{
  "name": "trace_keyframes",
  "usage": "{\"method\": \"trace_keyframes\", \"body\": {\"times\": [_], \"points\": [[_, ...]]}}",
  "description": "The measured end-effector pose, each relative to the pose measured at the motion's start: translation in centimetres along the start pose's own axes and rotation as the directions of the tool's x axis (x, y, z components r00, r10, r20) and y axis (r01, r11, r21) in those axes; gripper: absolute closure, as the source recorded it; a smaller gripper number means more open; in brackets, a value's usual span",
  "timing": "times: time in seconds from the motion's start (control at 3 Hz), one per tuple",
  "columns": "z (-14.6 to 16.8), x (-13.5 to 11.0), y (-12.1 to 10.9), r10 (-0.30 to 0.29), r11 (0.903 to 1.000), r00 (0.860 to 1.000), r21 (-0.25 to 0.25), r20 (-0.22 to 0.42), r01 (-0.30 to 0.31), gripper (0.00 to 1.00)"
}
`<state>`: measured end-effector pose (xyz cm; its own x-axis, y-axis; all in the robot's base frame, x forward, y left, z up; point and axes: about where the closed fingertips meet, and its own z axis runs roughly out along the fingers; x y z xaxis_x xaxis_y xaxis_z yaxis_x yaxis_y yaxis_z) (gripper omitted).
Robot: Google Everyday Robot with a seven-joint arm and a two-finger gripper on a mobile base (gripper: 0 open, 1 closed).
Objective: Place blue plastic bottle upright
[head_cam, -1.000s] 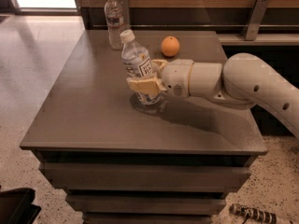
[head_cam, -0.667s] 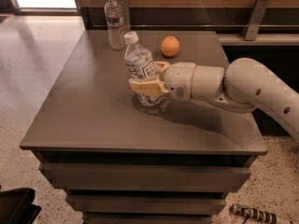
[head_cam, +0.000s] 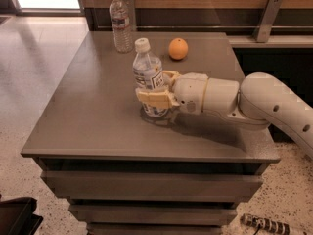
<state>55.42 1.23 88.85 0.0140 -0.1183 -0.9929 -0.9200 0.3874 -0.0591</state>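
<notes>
The blue plastic bottle (head_cam: 145,65) is gripped nearly upright on the table (head_cam: 88,106) by the gripper (head_cam: 159,87); its label text cannot be read.

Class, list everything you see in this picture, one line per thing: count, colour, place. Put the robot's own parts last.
blue plastic bottle: one, bluish clear with a white cap, upright near the table's middle, held in the hand
slim clear bottle: one, clear with a white cap, standing at the table's back edge, towards the left
orange: one, orange, at the back of the table, right of the slim clear bottle
table: one, grey-brown, centre of view
striped object: one, dark and light, on the floor at lower right
arm: one, white, reaching in from the right over the table
hand: one, cream, shut around the blue plastic bottle's lower half
</notes>
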Motion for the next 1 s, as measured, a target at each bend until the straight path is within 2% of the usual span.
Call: {"method": "trace_keyframes", "body": {"times": [0.33,0.67,1.0], "points": [[0.33,0.3,-0.41,0.038,0.9991,0.999,0.018,-0.019,-0.037,1.0],[0.76,0.68,-1.17,0.073,0.9973,0.997,0.012,-0.023,-0.072,1.0],[0.77,0.68,-1.17,0.073,0.9973,0.997,0.012,-0.023,-0.073,1.0]]}}
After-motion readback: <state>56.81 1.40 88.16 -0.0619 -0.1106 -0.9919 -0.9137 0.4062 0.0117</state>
